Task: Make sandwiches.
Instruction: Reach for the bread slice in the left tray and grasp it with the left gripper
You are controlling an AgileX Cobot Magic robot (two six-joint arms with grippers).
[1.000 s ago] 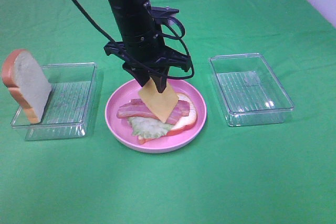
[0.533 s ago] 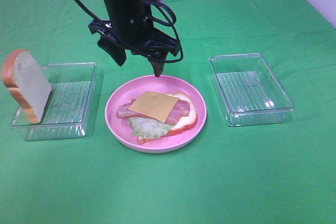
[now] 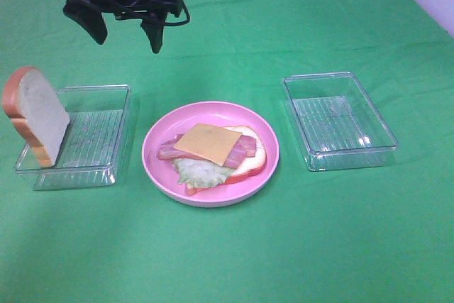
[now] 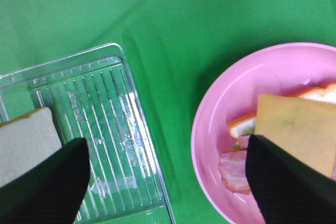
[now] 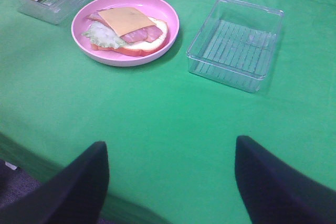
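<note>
The open-faced sandwich [image 3: 213, 152] lies on the pink plate [image 3: 157, 168]: a bread slice at the bottom, then lettuce, bacon strips and a yellow cheese square [image 3: 209, 142] on top. A second bread slice [image 3: 35, 115] leans upright at the left end of the left clear tray [image 3: 99, 133]. My left gripper [image 3: 128, 40] hangs open and empty, high above the cloth behind that tray. In the left wrist view the left gripper [image 4: 165, 145] frames the tray [image 4: 105, 124], the bread [image 4: 26, 140] and the cheese [image 4: 296, 129]. My right gripper [image 5: 170, 145] is open near the table's front edge, far from the sandwich [image 5: 128, 30].
An empty clear tray [image 3: 339, 120] stands right of the plate, also seen as the tray [image 5: 236, 43] in the right wrist view. Green cloth covers the table. The table's front edge [image 5: 31, 156] shows below the right gripper.
The left gripper let go of the cheese square, which now lies flat on the bacon. The gripper then rose and moved back and to the left, away from the plate.
</note>
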